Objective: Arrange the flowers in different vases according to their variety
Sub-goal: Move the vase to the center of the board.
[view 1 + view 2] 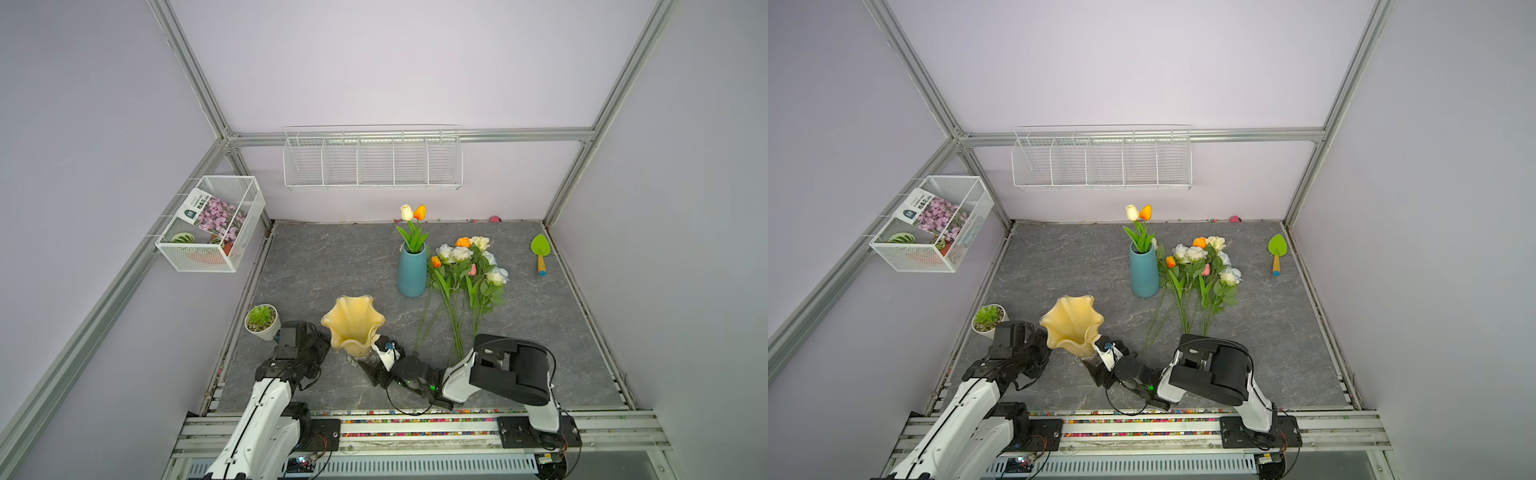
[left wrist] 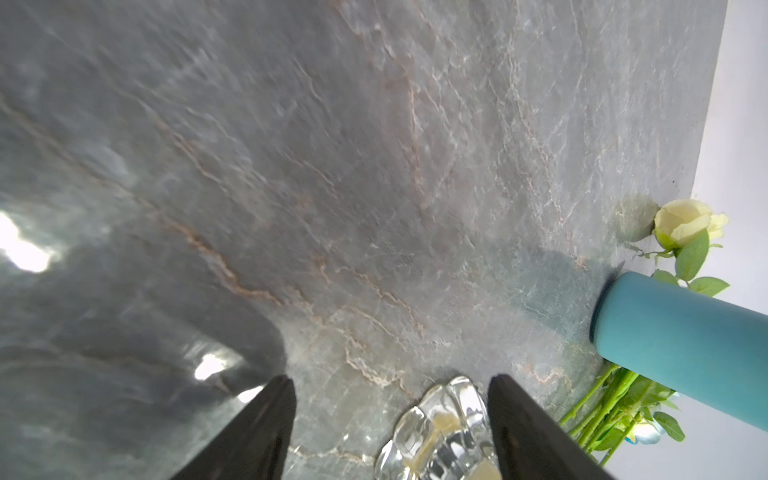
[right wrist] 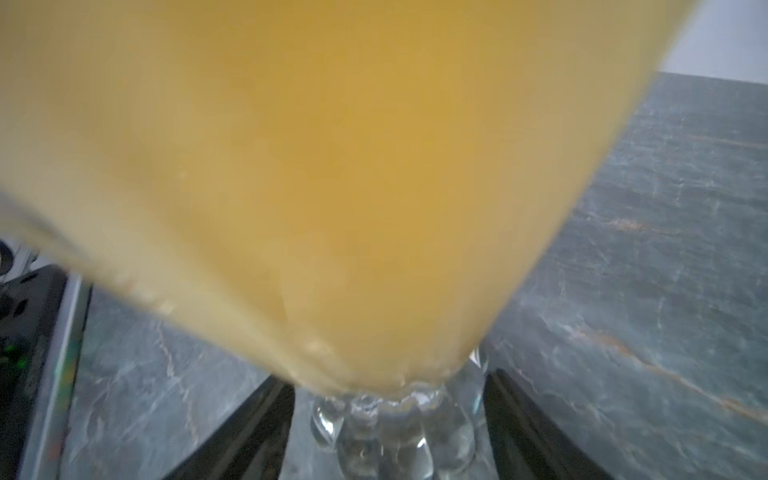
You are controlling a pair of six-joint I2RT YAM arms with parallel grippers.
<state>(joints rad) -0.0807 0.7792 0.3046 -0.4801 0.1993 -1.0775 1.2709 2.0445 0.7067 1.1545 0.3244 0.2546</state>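
The amber vase (image 1: 353,324) (image 1: 1071,324) stands upright near the front, with no flower in it. My right gripper (image 3: 388,380) is open, one finger on each side of the vase's clear foot (image 3: 395,428), under the amber bowl (image 3: 332,166). My left gripper (image 2: 390,380) is open too, and the clear foot (image 2: 440,428) lies close to one finger. The teal vase (image 1: 412,274) (image 2: 681,332) holds a cream and an orange tulip (image 1: 413,214). Several roses and tulips (image 1: 465,270) (image 1: 1200,270) lie on the table to its right.
A succulent in a white pot (image 1: 262,320) stands just left of my left arm. A green trowel (image 1: 540,253) lies at the back right. A wire basket (image 1: 212,224) hangs on the left wall and a wire rack (image 1: 372,160) on the back wall.
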